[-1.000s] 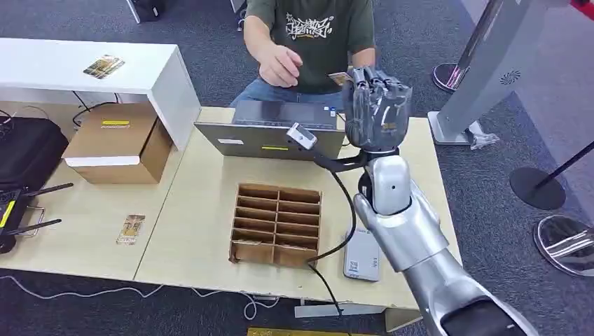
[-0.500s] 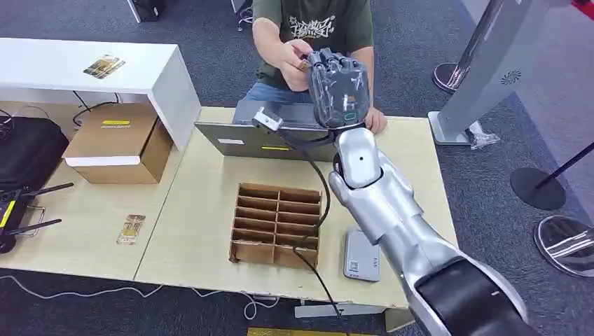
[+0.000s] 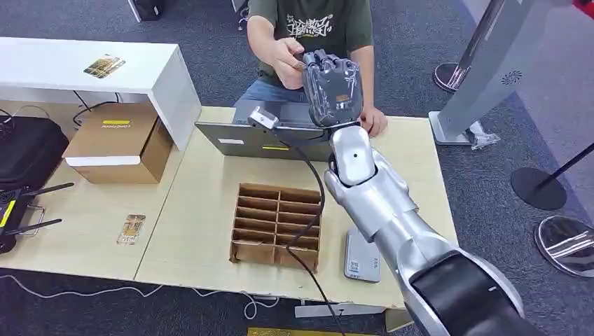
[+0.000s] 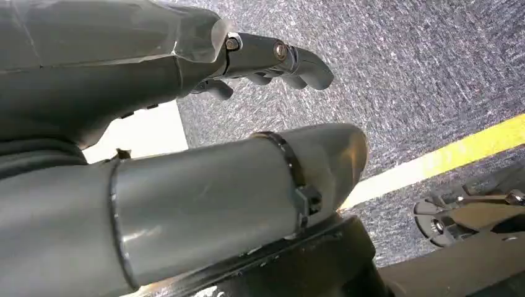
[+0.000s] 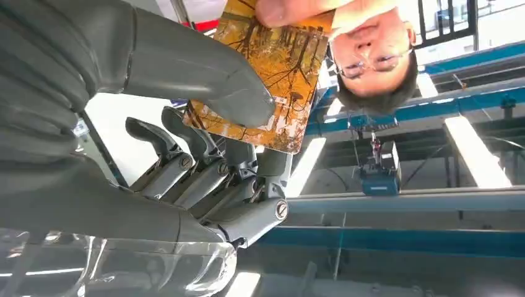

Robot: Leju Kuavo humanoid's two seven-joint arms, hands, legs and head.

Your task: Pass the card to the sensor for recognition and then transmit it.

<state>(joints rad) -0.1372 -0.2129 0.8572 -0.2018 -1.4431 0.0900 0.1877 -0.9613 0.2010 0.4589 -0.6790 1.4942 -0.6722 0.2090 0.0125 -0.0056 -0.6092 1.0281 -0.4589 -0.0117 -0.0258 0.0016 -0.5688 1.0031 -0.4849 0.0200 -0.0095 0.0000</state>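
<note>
Right hand (image 3: 335, 87) is raised above the far edge of the bench (image 3: 203, 210), palm toward the seated person (image 3: 308, 28). In the right wrist view the card (image 5: 272, 68), with an orange autumn-tree print, sits pinched between the thick thumb and the darker fingers (image 5: 204, 167) of the right hand; the person's hand (image 3: 284, 59) holds its opposite end, so both grasp it. Card's long axis appears to run from the robot's palm out toward the person, though the head view hides most of it. Left hand (image 4: 266, 55) hangs over grey carpet, fingers loosely curled, holding nothing. On the bench: a partitioned cardboard tray (image 3: 277, 225), compartments seemingly empty; a grey reader (image 3: 362, 255) just beside it; a laptop (image 3: 259, 133); a closed cardboard box (image 3: 119, 143); another card (image 3: 131, 229) lying flat. A third card (image 3: 104, 66) rests on the white shelf (image 3: 84, 70).
</note>
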